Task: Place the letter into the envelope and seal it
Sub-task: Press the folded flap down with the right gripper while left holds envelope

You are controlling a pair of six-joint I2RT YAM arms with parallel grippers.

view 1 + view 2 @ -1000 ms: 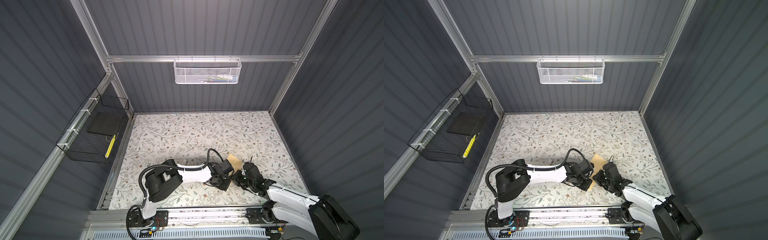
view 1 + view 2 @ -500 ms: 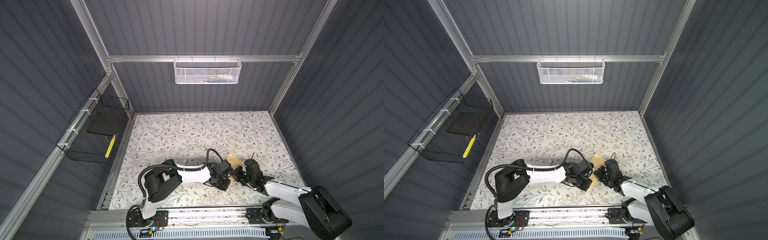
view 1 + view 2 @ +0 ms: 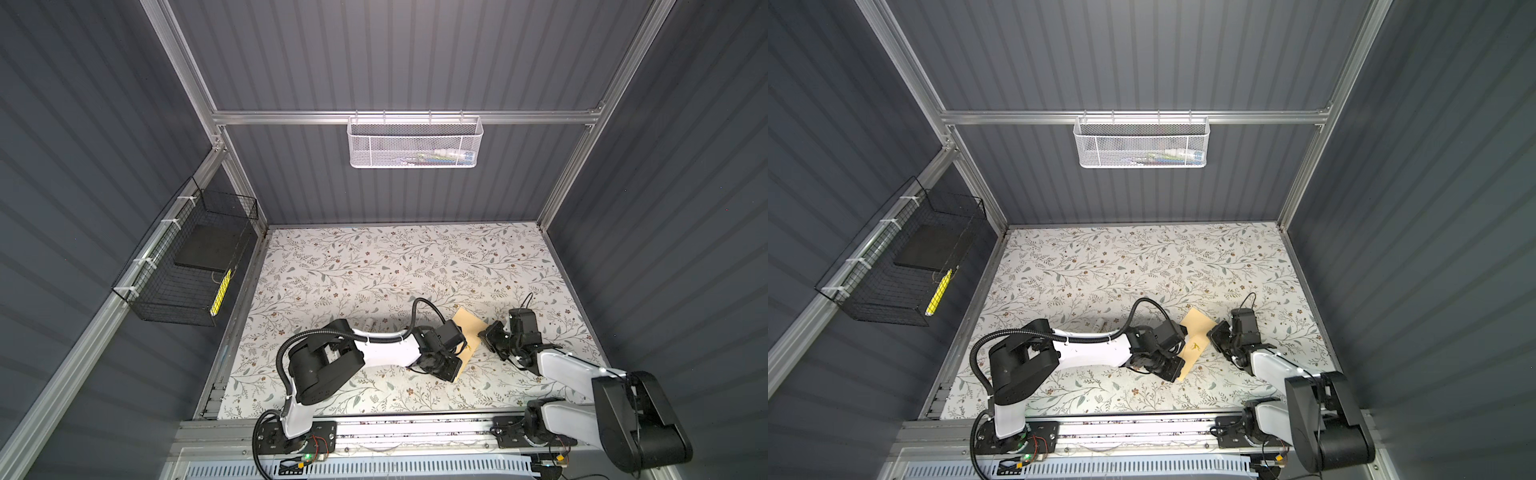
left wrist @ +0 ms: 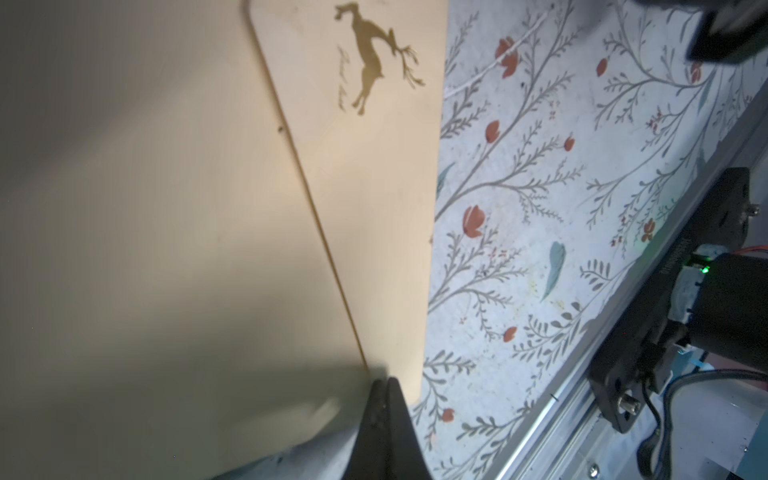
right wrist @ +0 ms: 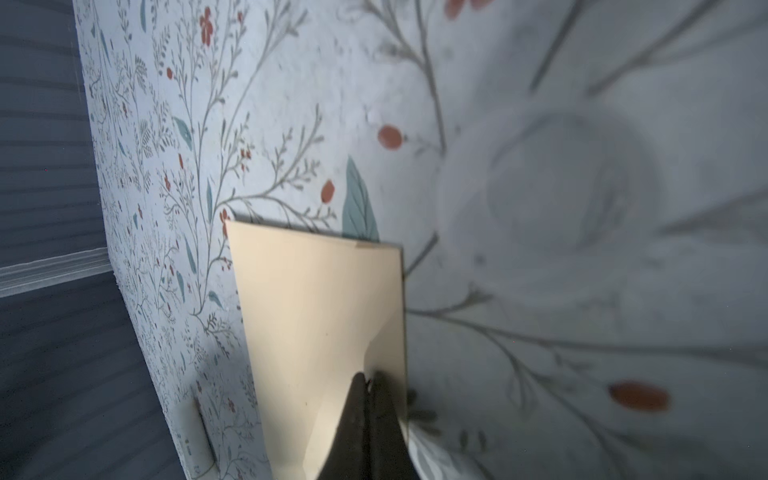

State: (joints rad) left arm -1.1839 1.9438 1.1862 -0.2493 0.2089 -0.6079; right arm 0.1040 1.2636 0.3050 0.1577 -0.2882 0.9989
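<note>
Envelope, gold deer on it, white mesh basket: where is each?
envelope [image 3: 471, 332]: in a top view, on its bare tan upper corner.
gold deer [image 4: 368, 54]: left wrist view, on the deer's body.
white mesh basket [image 3: 415, 145]: in a top view, on its front wall.

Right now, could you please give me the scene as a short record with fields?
Envelope: tan, flat on the floral table, flap lying closed, gold deer print
Letter: not visible
Left gripper: shut, tips at the flap's edge
Right gripper: shut, tips on the envelope
</note>
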